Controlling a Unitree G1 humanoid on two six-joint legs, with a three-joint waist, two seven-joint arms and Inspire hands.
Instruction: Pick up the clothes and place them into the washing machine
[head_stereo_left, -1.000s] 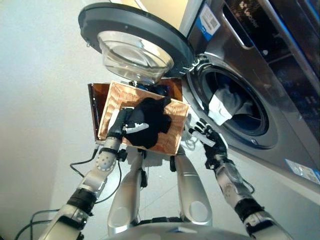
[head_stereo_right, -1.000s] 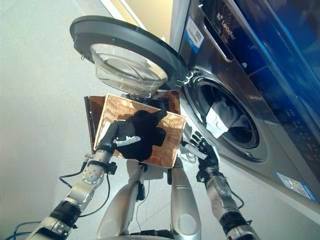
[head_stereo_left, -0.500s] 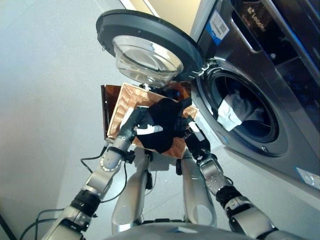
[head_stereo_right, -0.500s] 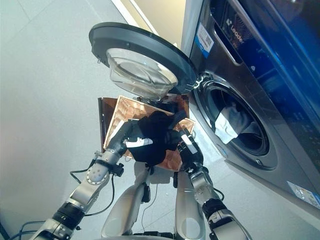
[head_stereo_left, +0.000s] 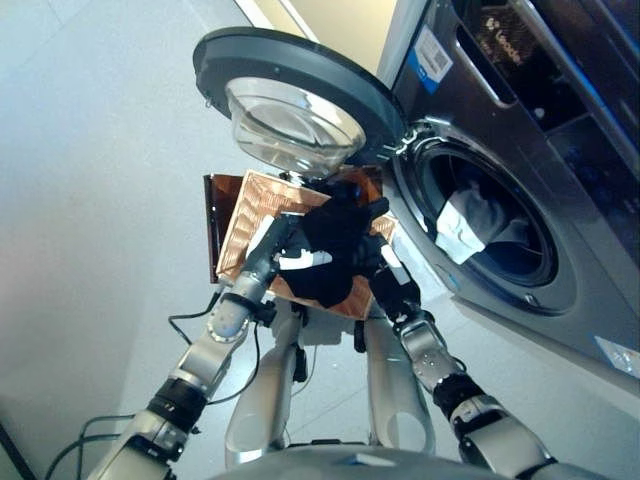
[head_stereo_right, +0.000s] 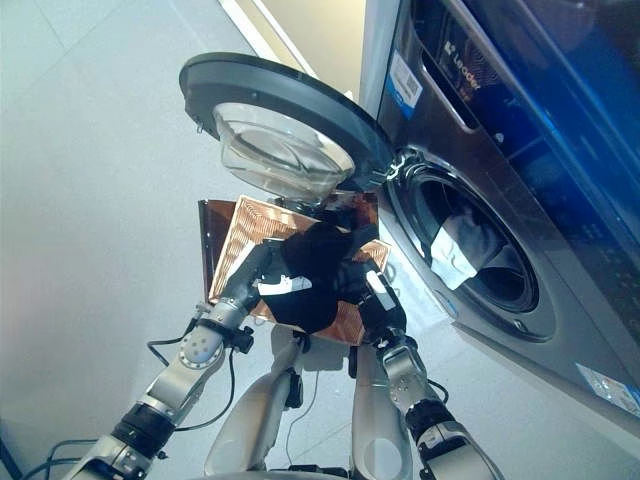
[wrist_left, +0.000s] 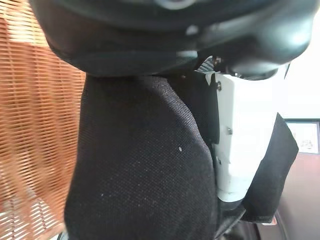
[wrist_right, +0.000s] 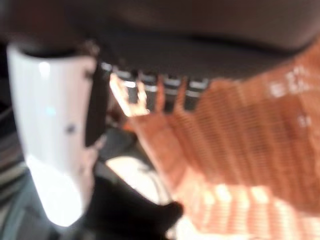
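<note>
A black garment (head_stereo_left: 335, 245) lies bunched on the shallow wicker basket (head_stereo_left: 255, 210). My left hand (head_stereo_left: 272, 245) is shut on its left side. In the left wrist view the white-covered thumb (wrist_left: 245, 145) presses on the black cloth (wrist_left: 140, 160) above the wicker (wrist_left: 35, 125). My right hand (head_stereo_left: 388, 282) is at the basket's near right corner, against the garment's edge. The right wrist view shows its thumb (wrist_right: 50, 125) beside the wicker (wrist_right: 250, 150). The washing machine's drum (head_stereo_left: 500, 270) is open to the right and holds white and grey clothes (head_stereo_left: 465, 220).
The round machine door (head_stereo_left: 295, 95) hangs open above the basket's far edge. The basket rests on a low dark brown box (head_stereo_left: 212, 215). Pale floor spreads out to the left.
My right hand has swung left from beside the machine's opening to the basket's near right corner. My left hand keeps its hold on the black garment. The camera has shifted a little.
</note>
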